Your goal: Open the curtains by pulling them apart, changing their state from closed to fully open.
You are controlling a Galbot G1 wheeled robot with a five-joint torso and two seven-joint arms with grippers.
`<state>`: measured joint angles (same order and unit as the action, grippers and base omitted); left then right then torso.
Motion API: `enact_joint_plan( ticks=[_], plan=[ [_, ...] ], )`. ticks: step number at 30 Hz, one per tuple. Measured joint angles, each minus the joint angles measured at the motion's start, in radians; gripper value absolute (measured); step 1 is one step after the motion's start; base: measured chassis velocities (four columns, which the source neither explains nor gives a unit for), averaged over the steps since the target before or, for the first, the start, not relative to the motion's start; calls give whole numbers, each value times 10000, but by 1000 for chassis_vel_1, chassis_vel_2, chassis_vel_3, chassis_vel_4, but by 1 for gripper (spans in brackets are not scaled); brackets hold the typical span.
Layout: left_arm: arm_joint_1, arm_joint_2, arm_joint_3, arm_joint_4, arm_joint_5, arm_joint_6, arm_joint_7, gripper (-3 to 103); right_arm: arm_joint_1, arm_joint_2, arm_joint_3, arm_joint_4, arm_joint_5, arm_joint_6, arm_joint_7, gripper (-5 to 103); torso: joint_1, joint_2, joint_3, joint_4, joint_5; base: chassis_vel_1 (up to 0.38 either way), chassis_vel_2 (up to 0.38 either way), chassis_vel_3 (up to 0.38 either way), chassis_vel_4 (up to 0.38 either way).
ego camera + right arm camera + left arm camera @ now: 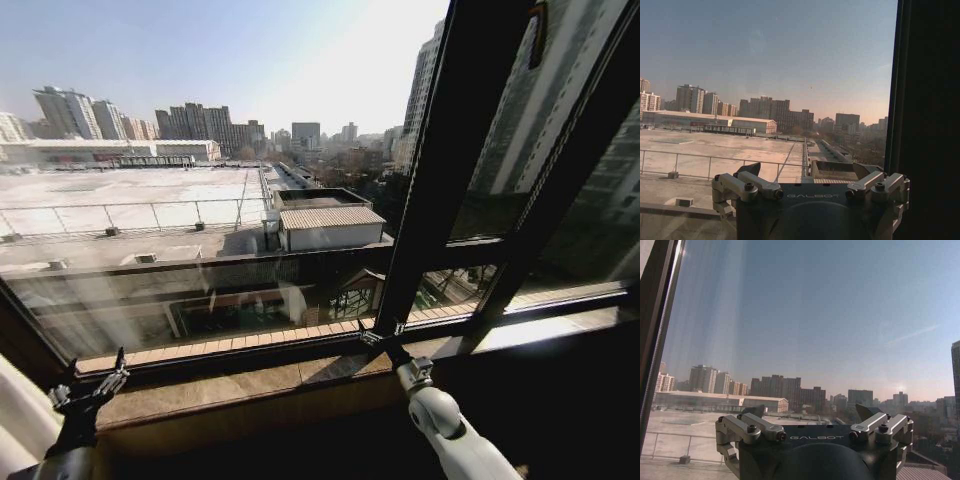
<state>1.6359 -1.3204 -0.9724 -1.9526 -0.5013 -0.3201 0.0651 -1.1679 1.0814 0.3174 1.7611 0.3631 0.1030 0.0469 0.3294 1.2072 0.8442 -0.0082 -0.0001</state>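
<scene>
While two hands face the window glass [200, 200], left hand [90, 385] and right hand [385, 340] both spread and empty, one pale curtain [15, 420], perhaps, hangs beside the left hand.

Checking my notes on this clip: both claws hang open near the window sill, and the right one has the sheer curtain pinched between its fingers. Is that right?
Not quite. The right claw holds nothing: the right wrist view shows its fingers spread, with bare glass and rooftops between them. The rest stands: both claws are open near the window sill, the left claw at the left end.
</scene>
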Motion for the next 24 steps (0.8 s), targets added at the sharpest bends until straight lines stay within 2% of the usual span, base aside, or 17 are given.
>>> enact_joint_plan(
  ticks=[5,8,13,24],
  plan=[
    [-147,-97,438,32,294,272,-65,100,0,0,0,0,0,0,0,100,1,0,0,0,0,0,0,0,0],
    [-291,-159,870,287,617,-121,-70,100,0,0,-1,0,0,0,0,100,0,0,1,1,-2,0,0,0,0],
    [-504,-157,976,649,796,-527,110,100,0,0,0,0,0,0,0,100,1,0,0,0,-2,0,0,0,0],
    [-567,-92,932,825,920,-619,192,100,0,0,0,0,0,0,0,100,1,-1,1,1,-2,0,0,0,0]
  ],
)
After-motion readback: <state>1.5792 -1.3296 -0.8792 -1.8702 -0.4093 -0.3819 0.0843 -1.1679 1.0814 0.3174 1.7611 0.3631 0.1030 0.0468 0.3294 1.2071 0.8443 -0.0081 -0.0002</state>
